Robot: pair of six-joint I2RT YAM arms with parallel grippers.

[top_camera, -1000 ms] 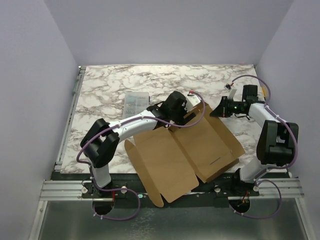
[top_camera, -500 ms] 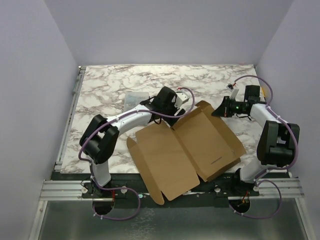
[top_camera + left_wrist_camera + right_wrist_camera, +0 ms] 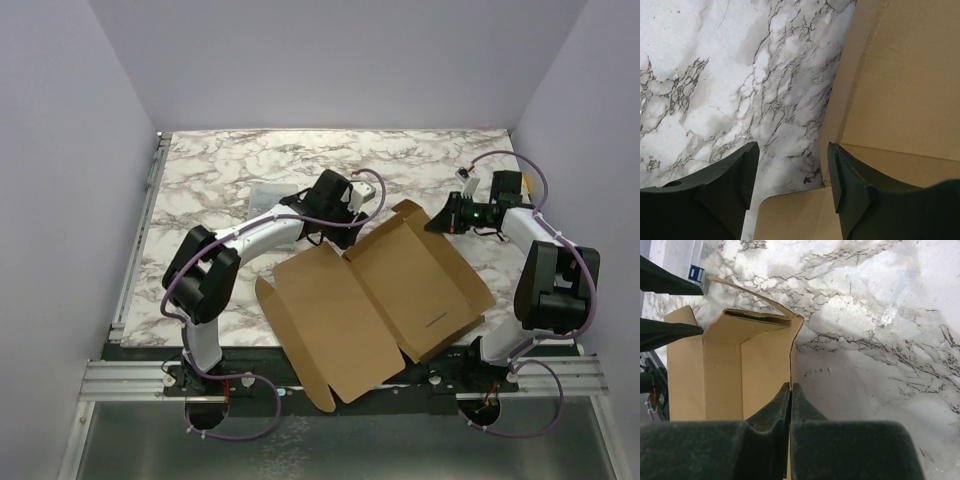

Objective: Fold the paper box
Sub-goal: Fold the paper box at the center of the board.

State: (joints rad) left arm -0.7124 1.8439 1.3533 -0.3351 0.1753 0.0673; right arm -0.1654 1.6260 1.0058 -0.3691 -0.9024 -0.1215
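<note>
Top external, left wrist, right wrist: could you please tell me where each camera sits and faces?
Top external: above and behind the bases, looking down on the white marble-patterned table and brown cardboard paper box; left arm and right arm show whole.
Left wrist: on the left wrist, looking down past the open left end effector at marble and box edge.
Right wrist: along the right end effector, shut on a raised box wall.
Shared: all three see box and table.
</note>
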